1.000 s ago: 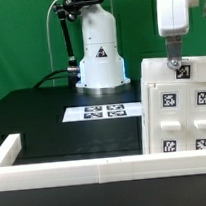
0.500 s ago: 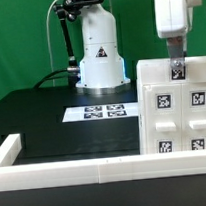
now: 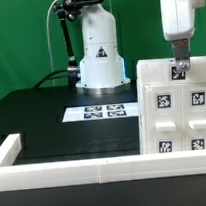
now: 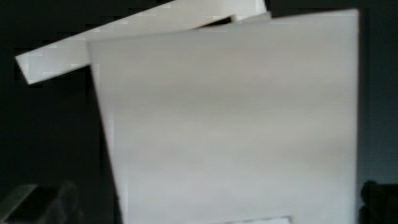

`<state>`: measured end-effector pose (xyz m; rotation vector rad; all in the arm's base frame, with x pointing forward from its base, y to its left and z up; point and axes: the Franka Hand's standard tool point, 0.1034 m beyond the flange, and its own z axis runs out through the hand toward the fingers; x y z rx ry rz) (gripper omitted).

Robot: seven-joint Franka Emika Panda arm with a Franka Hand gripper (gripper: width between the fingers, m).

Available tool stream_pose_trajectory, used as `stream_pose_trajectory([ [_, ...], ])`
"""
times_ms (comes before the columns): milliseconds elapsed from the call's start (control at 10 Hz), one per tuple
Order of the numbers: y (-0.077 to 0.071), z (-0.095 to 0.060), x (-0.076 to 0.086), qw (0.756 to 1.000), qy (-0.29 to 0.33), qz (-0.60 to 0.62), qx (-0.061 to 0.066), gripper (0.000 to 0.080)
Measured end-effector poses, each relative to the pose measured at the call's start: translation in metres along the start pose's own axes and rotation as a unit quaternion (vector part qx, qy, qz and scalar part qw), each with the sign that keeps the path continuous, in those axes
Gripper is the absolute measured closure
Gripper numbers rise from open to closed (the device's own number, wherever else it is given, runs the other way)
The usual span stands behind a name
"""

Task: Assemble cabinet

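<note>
White plastic cabinet stands free now that I've spread my gripper wide above its top edge, so it's released and placed.

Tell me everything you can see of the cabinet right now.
The cabinet is a large white boxy shell that looks like plastic, standing upright on the black table at the exterior view's right, behind the low white rail. Its front shows black-and-white square tags and small white blocks. The gripper sits at its top edge, jaws open; contact is unclear.

one cabinet, one marker board
</note>
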<state>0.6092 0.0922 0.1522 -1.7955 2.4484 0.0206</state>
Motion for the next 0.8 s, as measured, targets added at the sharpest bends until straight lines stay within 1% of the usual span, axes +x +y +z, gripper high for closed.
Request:
stream_pose_trajectory([
  [800,0.0013,0.0009,-0.0019,1.0,0.0,-0.012,-0.001,0.0003],
])
